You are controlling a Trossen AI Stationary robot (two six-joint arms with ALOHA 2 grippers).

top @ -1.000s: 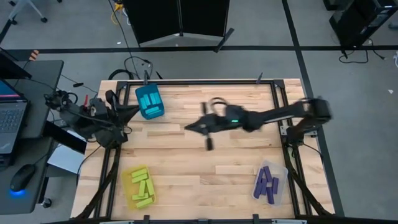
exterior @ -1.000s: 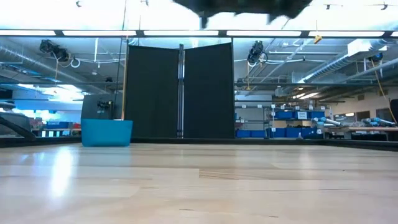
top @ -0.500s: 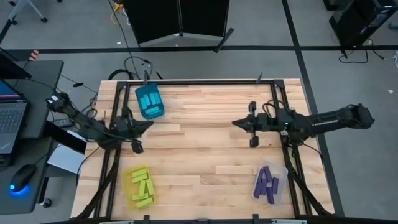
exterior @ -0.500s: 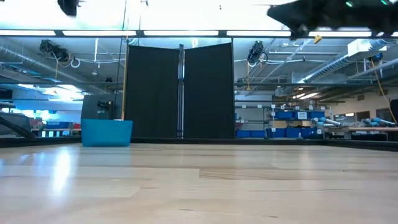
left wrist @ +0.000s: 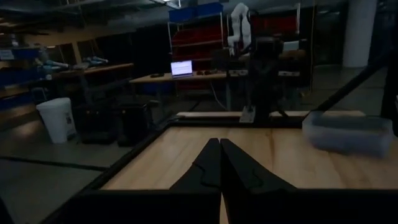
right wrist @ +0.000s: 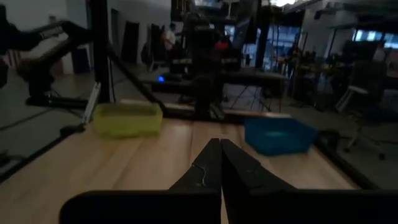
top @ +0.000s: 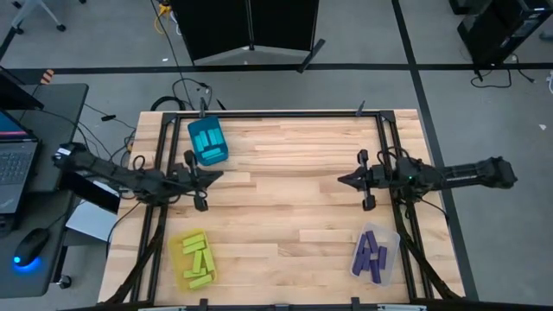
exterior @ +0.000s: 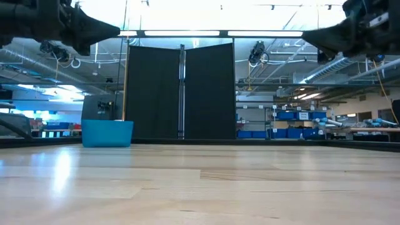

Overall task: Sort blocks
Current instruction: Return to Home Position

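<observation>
At the wood table's (top: 294, 216) corners sit binned blocks (top: 197, 259), black screen (exterior: 180, 90) beyond

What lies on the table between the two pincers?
Nothing: in the high view, only bare table runs from the left pincer to the right pincer.

Desk (top: 285, 226) carries three bins, one in each of three corners.
- Far-left bin (top: 210, 161): far left corner, far-left blocks (top: 207, 138) inside.
- Near-left bin (top: 177, 255): near left corner, near-left blocks (top: 198, 259) inside.
- Near-right bin (top: 391, 242): near right corner, near-right blocks (top: 371, 256) inside.

Left hand (top: 219, 174) above the left side, between the two left bins. Right hand (top: 340, 180) above the right side, behind the near-right bin. The hands point at each other, well apart.

Laptop (top: 15, 168) on a side desk (top: 52, 199) left of the main desk.
</observation>
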